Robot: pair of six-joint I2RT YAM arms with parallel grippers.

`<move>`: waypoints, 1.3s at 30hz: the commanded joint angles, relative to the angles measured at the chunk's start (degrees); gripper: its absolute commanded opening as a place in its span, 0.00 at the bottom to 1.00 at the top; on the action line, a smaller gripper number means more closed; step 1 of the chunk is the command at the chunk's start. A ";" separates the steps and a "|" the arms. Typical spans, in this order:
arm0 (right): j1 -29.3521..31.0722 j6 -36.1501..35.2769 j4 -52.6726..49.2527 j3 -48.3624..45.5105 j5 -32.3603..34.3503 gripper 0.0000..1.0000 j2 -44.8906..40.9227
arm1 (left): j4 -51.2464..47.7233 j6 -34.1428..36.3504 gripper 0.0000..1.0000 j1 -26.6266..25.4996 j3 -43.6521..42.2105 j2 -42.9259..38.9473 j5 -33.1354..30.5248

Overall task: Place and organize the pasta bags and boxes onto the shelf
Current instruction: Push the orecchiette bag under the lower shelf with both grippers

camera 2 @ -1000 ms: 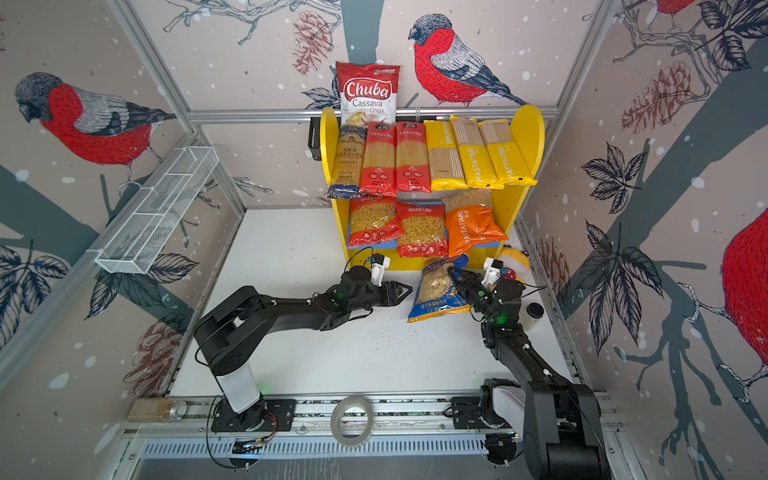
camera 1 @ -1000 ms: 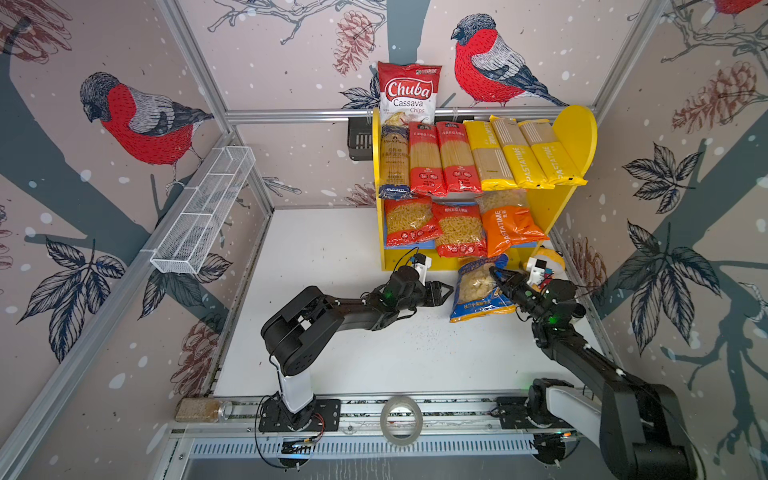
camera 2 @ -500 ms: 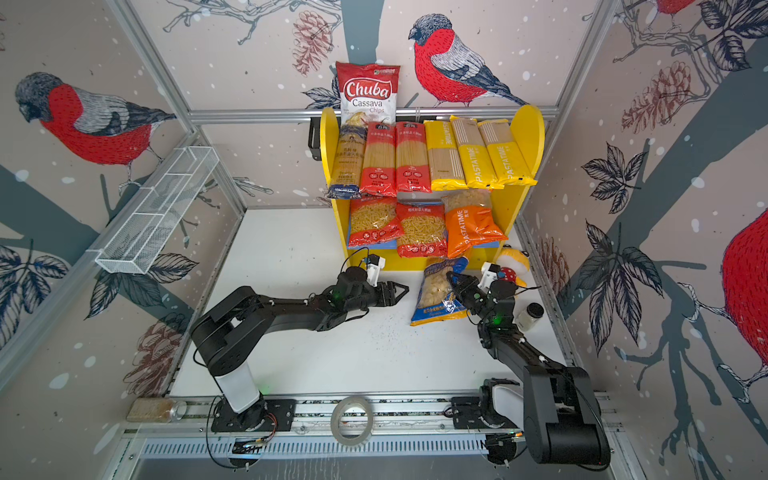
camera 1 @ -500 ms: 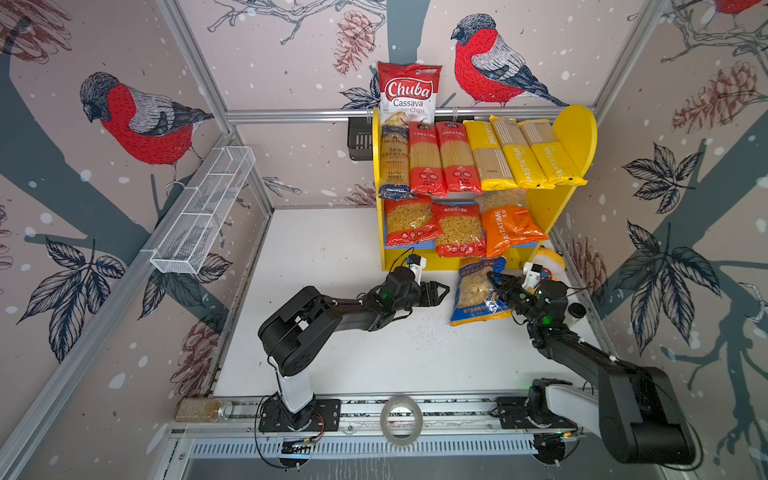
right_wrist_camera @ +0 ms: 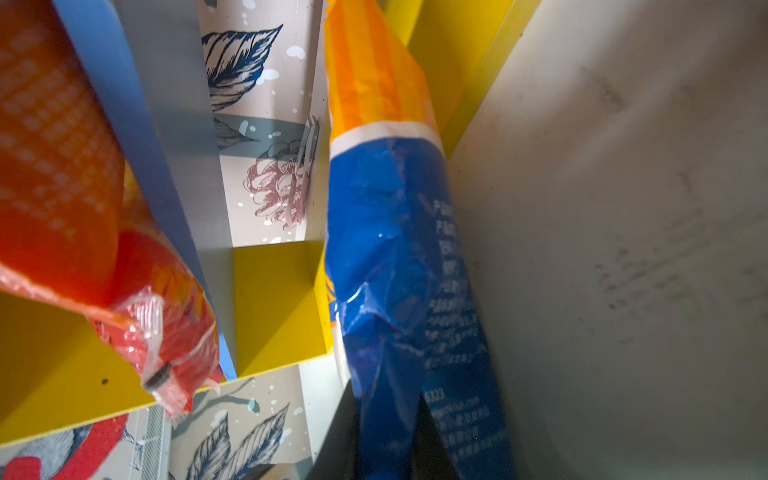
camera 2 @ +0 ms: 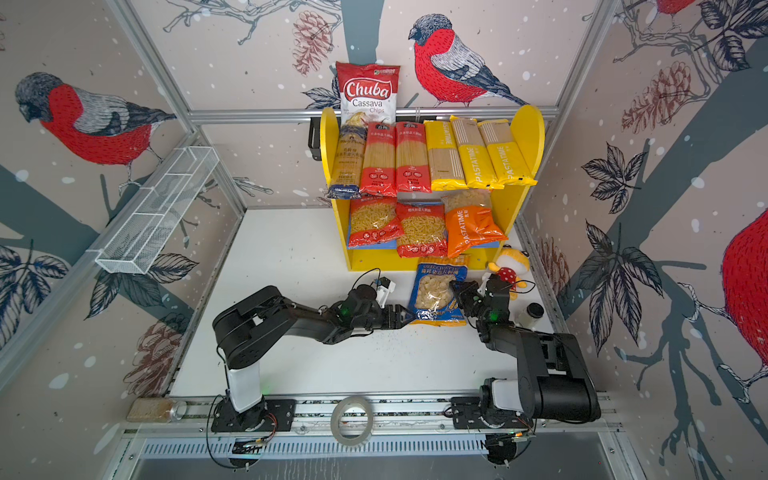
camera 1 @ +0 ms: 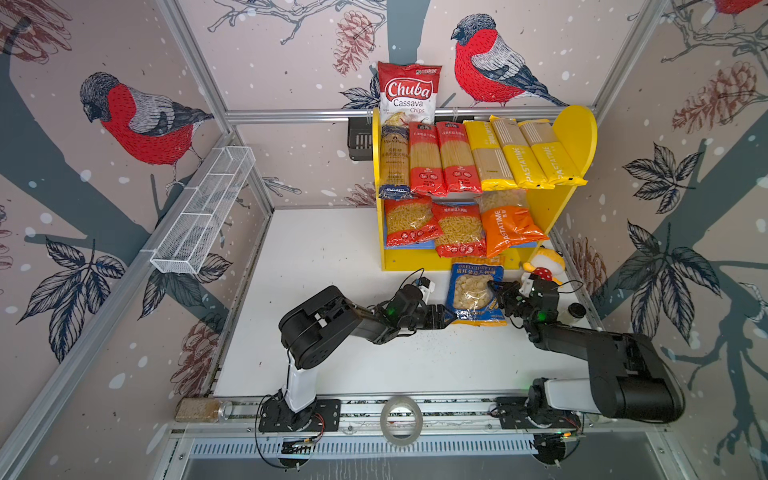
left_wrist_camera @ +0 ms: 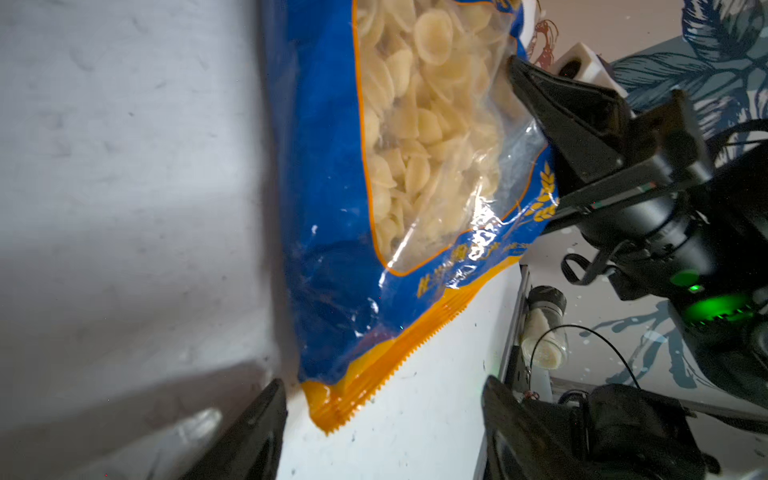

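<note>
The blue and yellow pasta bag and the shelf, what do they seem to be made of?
The blue and yellow pasta bag looks like thin glossy plastic film: it creases, shines, and its clear window shows the pasta. The shelf seems painted wood or board, matte, with flat rigid panels and cut edges; the paint hides which.

The shelf (camera 1: pixel 575 133), yellow-sided, holds six long spaghetti packs (camera 1: pixel 455 160) side by side on top: one dark blue pack (camera 1: pixel 394 162), two red packs (camera 1: pixel 424 162), three yellow packs (camera 1: pixel 519 153); below lie two red bags (camera 1: pixel 409 222) and an orange bag (camera 1: pixel 509 226), overhanging the front; a blue-yellow bag (camera 1: pixel 471 291), clear-windowed, lies just before the shelf's foot.
</note>
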 commanded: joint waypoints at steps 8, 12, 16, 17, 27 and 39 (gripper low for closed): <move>7.22 11.13 12.54 8.48 4.58 0.00 8.29 | -0.55 2.89 0.71 1.62 0.89 -3.78 -5.37; 7.88 15.80 18.16 11.07 3.25 0.00 14.82 | 0.22 3.14 0.71 3.37 -0.52 -4.52 -5.75; 7.89 16.31 20.05 13.19 3.70 0.00 19.40 | 0.45 3.80 0.71 4.88 -0.65 -4.79 -5.77; 7.97 16.03 19.66 14.21 3.74 0.00 20.35 | 0.19 4.10 0.71 4.97 -0.48 -4.76 -5.88; 7.44 0.49 -3.08 16.21 0.47 0.56 15.95 | -1.23 5.66 0.71 5.26 1.61 -1.72 -6.29; 4.53 -19.41 -27.11 7.77 -1.61 0.72 1.74 | -0.43 4.82 0.70 5.17 -2.04 -3.10 -5.94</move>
